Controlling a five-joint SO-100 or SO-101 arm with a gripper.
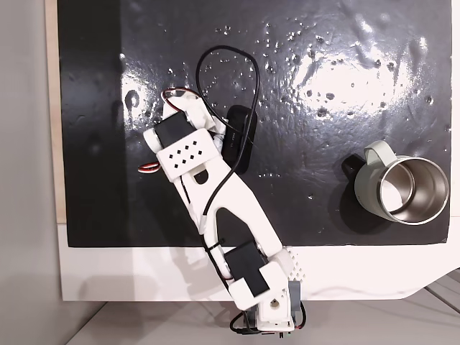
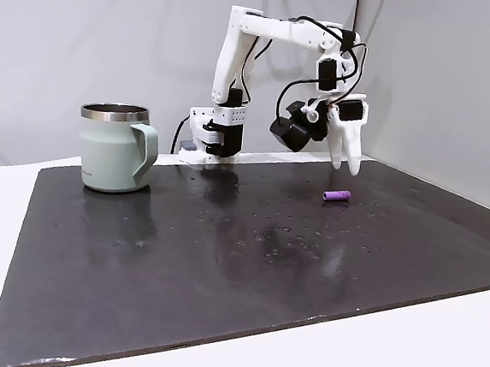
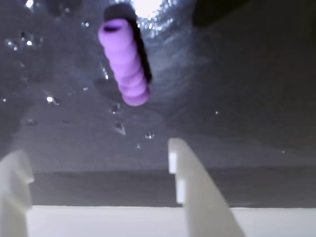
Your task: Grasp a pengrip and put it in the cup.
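On the dark mat, just ahead of my gripper, lies the pengrip; wrist view shows it as a short purple ribbed tube with one hollow end visible, resting on its side and untouched; my fingers stand spread with clear mat between them, nothing held, tips pointing down and short of the part. From a fixed view the pengrip sits on the mat just in front of and below my gripper, which hangs above the surface; the cup stands upright well apart, toward the far left of that view, handle turned toward the arm. From the top-down fixed view the cup shows a shiny steel interior, open and seemingly empty. Handling judgement: part looks soft, very light, probably rubbery; ribs should give grip, so slip risk seems low; hollow body likely squashes under a hard squeeze, so a modest close should do; rolling is the main worry, since it is a cylinder on a glossy, speckled mat. Best hold, as I judge it: across the middle of its length, fingers either side of the ribbed wall, closing square to its axis so it does not squirt out endwise. Writing: no brand, label or lettering readable on pengrip, cup, mat or arm.
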